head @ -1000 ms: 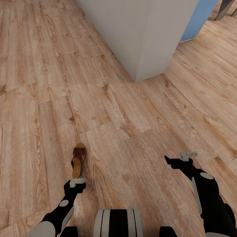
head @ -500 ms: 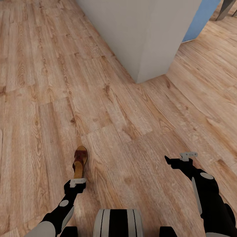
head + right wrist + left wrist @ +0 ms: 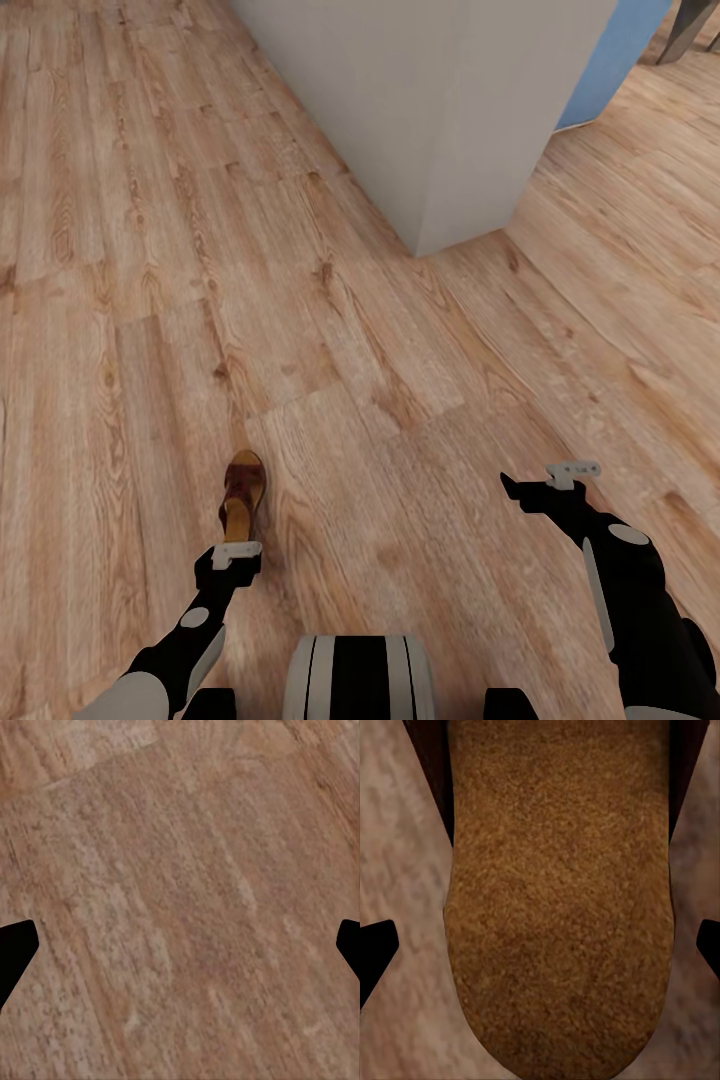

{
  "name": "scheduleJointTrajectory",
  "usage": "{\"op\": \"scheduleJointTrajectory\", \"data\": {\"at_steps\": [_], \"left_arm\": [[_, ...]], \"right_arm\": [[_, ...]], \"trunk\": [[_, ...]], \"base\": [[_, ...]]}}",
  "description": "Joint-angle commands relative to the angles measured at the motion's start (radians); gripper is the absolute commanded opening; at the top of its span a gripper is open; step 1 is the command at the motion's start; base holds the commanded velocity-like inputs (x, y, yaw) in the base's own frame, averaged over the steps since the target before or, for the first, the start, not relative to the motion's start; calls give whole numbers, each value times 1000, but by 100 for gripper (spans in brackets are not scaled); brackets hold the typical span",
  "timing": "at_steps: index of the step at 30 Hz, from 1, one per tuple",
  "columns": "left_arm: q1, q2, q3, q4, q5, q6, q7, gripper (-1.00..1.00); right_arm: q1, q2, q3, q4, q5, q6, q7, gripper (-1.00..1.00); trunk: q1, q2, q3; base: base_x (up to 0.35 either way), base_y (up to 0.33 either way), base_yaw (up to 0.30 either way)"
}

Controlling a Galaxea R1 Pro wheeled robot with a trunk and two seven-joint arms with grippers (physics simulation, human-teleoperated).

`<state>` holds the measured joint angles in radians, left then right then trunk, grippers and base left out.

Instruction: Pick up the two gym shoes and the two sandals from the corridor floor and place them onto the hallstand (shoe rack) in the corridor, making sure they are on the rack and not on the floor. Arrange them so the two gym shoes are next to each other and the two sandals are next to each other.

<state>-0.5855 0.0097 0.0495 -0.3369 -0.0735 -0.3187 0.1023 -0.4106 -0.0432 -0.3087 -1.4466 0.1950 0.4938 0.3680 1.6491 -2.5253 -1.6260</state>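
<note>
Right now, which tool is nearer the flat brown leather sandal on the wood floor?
Left. The left tool hangs directly over the flat brown leather sandal, fingers straddling its heel; the right tool hovers far across bare planks.

Both arms are showing glossy black shells with pale grey panels. The left gripper (image 3: 237,556) and right gripper (image 3: 560,480) are each wearing a small light-grey bracket on black. The trunk (image 3: 360,678) is showing grey with black stripes.

One brown sandal (image 3: 241,495) with a tan footbed (image 3: 559,900) and dark strap lies flat on the wood-plank corridor floor (image 3: 400,400), well apart from the wall corner.
</note>
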Motion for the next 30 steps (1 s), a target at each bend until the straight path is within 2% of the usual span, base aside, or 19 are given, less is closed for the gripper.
{"op": "scheduleJointTrajectory", "data": {"at_steps": [1, 19, 20, 30], "left_arm": [[0, -1, 5, 1, -8, -3, 2, 100], [0, 4, 7, 1, -6, -6, 2, 100], [0, 4, 7, 1, -6, -5, 2, -100], [0, 6, 7, 1, -5, -7, 3, -100]], "right_arm": [[-1, 0, -2, -1, 11, 3, 9, 100], [-1, 0, -2, -1, 11, 3, 9, 100], [-1, 0, -2, -1, 11, 3, 9, 100], [-1, 0, -2, -1, 11, 3, 9, 100]], "trunk": [[0, 0, 0], [0, 0, 0], [0, 0, 0], [0, 0, 0]], "base": [[28, 0, 0], [5, 0, 0], [0, 0, 0], [0, 0, 0]]}}
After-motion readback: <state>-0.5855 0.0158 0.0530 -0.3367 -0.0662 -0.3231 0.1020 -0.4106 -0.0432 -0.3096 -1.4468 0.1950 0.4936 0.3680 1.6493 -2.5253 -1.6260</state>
